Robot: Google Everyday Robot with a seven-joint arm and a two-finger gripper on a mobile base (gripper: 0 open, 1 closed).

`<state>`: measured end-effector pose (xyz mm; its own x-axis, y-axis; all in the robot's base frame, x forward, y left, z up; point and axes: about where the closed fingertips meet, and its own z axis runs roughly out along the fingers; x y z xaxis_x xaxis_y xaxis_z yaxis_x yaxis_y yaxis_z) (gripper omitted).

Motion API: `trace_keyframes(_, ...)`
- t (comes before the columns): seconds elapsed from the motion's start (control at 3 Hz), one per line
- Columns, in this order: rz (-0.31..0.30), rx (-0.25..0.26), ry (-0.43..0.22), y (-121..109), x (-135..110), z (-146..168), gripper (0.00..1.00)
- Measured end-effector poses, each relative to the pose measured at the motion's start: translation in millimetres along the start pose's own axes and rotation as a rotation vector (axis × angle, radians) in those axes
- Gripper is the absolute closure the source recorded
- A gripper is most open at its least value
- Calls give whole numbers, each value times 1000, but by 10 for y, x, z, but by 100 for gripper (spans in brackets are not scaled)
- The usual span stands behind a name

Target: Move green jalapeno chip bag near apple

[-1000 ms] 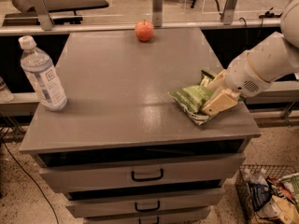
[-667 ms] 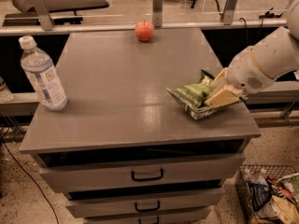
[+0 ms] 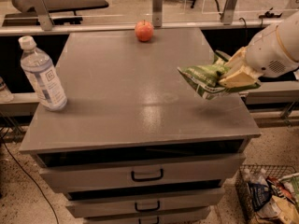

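The green jalapeno chip bag (image 3: 204, 79) is a crinkly green bag held in the air above the right side of the grey cabinet top (image 3: 121, 87). My gripper (image 3: 232, 73) comes in from the right on a white arm and is shut on the bag's right end. The apple (image 3: 144, 31) is small, red-orange and round. It sits at the far edge of the cabinet top, up and to the left of the bag, well apart from it.
A clear water bottle (image 3: 42, 73) with a white cap stands at the left edge of the top. The cabinet has drawers (image 3: 147, 175) in front. A wire basket (image 3: 271, 197) of packets sits on the floor at the lower right. A metal rail (image 3: 93, 28) runs behind.
The bag has been lifted off the cabinet top and now hangs in the air, held in my gripper. The apple and bottle have not moved.
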<state>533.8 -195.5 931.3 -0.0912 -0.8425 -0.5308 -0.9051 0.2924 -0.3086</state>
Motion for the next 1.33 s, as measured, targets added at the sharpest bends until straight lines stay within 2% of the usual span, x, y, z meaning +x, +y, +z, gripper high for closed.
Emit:
trace_keyframes(0.33,-39,74,-3,-310,14,-510,100)
trace_keyframes(0.67,-38,70,-3,-296,16,-488,100)
trace_keyframes(1.0,-60,82,-44,-415,-16,-417,100)
trace_keyframes(1.33,-107,123,-140,-810,-80,-206,100)
